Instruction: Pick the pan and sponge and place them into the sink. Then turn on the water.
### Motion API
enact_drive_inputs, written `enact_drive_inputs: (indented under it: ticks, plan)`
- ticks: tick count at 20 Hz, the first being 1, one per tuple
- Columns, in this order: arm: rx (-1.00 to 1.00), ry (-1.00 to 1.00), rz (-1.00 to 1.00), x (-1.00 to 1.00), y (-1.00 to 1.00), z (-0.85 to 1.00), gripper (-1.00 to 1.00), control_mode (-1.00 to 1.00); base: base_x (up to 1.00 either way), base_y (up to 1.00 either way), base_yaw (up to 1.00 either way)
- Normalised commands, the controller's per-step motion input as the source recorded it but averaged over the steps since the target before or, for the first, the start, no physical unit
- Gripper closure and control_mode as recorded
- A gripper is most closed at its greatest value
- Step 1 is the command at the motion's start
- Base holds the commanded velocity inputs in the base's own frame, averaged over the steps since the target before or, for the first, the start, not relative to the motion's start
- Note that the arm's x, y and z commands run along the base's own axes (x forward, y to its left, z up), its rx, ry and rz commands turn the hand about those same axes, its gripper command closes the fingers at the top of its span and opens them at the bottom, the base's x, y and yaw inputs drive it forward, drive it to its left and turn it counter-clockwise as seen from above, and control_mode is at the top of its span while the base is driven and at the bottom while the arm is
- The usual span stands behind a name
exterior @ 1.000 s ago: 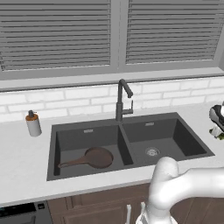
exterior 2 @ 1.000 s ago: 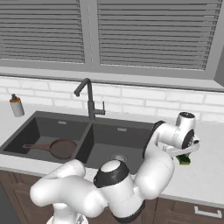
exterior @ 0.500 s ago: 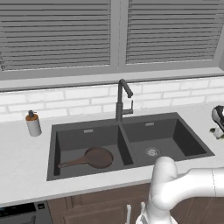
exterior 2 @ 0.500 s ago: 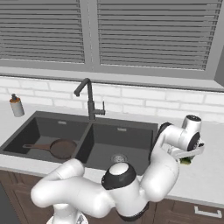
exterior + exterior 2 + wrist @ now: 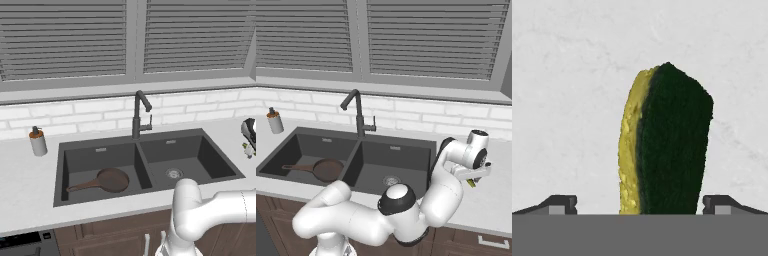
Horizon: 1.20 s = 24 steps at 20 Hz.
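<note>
While its jaws stand wide apart with nothing gripped, the gripper [image 5: 640, 207] hovers over the sponge [image 5: 664, 142], a yellow block with a dark green side, lying on the pale counter [image 5: 491, 200] right of the sink [image 5: 401, 152]. Farther off, the brown pan [image 5: 111, 180] lies in the left basin.

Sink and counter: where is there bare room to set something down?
The right basin of the sink is bare around its drain. Counter lies bare between soap bottle and left basin. The pan fills the left basin; the gripper crowds the sponge.
</note>
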Motion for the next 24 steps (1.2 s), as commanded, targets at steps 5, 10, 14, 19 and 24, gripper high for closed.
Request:
enact_drive_inputs:
  ticks: [5, 10, 14, 19, 24]
  plan:
    - [0.0, 0.06, 0.0, 0.13, 0.0, -0.16, 1.0, -1.0, 0.0, 0.0, 0.0]
    - [0.0, 0.0, 0.0, 0.04, 0.0, -0.01, 1.0, -1.0, 0.0, 0.0, 0.0]
    - [0.0, 0.0, 0.0, -0.11, 0.07, 0.09, 1.0, -1.0, 0.0, 0.0, 0.0]
    - [0.0, 0.0, -0.05, -0.61, 0.21, 0.28, 1.0, -1.0, 0.0, 0.0, 0.0]
    - [0.0, 0.0, -0.07, -0.93, 0.24, 0.4, 1.0, -1.0, 0.0, 0.0, 0.0]
